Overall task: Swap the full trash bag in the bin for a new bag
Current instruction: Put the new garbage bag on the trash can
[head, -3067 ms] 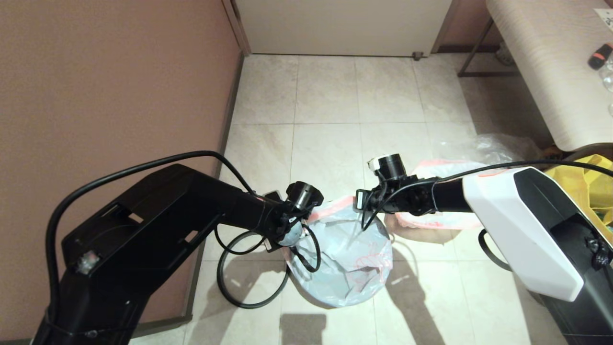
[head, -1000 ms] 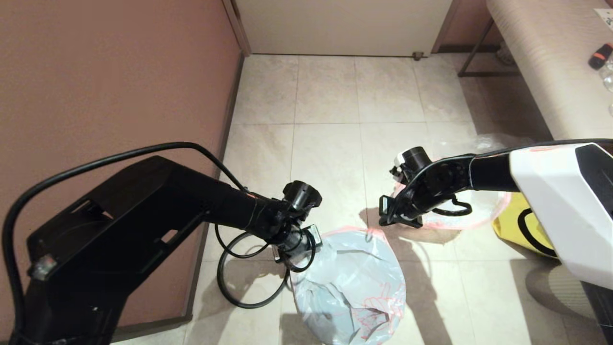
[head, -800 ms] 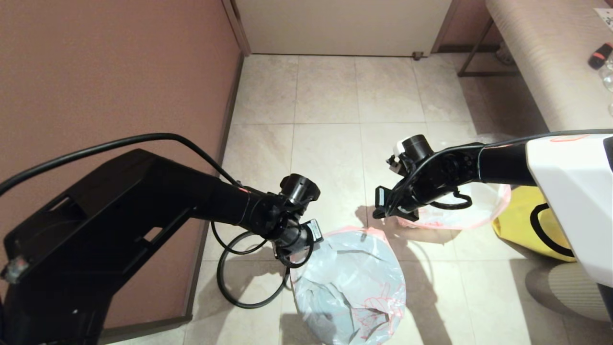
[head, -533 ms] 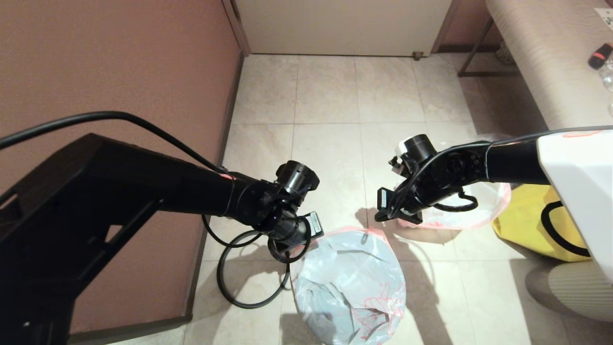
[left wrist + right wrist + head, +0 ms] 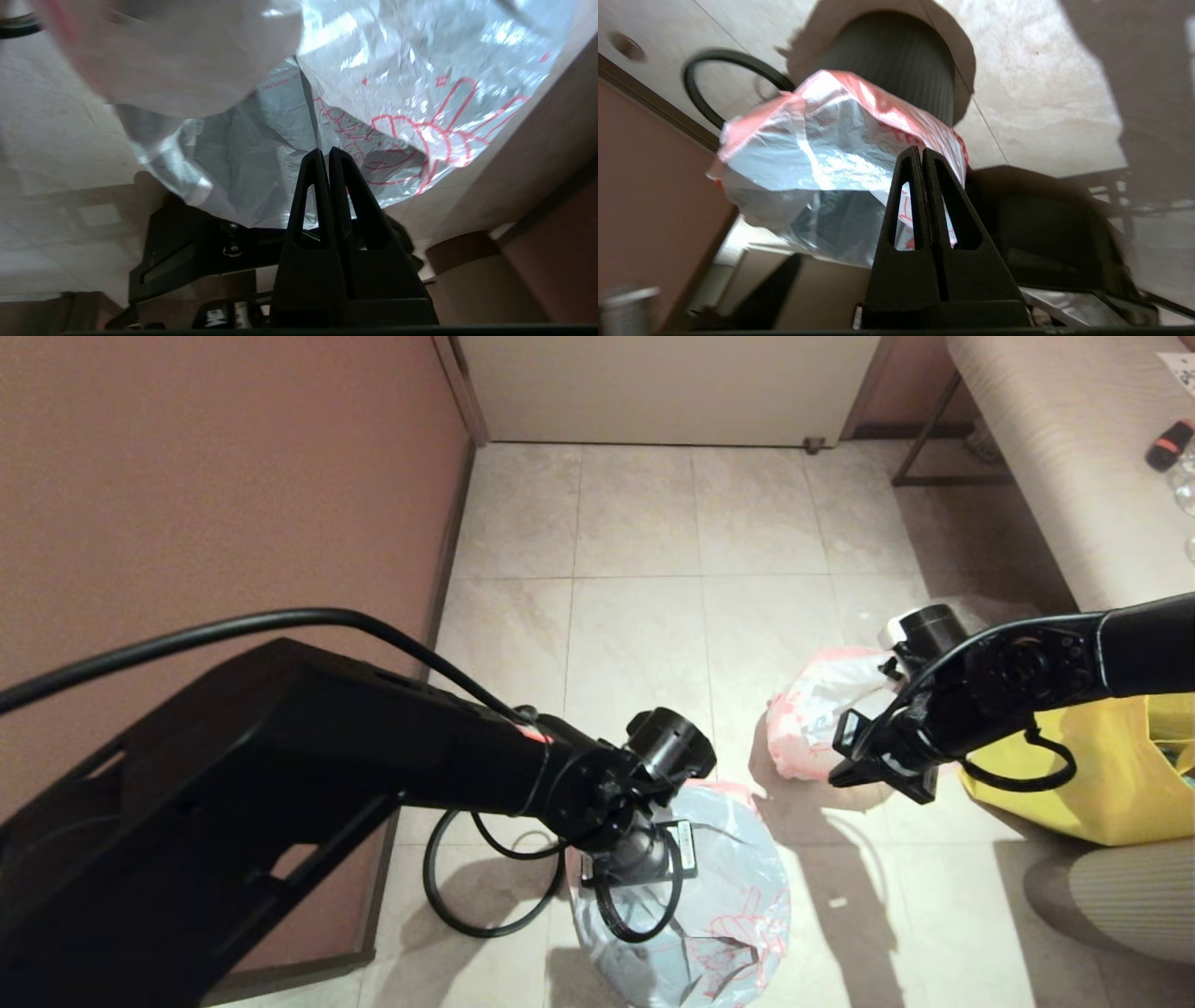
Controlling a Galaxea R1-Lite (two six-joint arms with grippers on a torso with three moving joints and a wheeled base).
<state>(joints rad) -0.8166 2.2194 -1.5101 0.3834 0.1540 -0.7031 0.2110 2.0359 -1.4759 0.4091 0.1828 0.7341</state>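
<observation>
Directly beneath the clenched, empty left end effector, the new bag drapes loosely over the bin; next it needs seating. Farther off, the clenched right end effector hovers beside the full trash bag.

left gripper raised, jaws closed | right gripper raised (jaws closed)
</observation>
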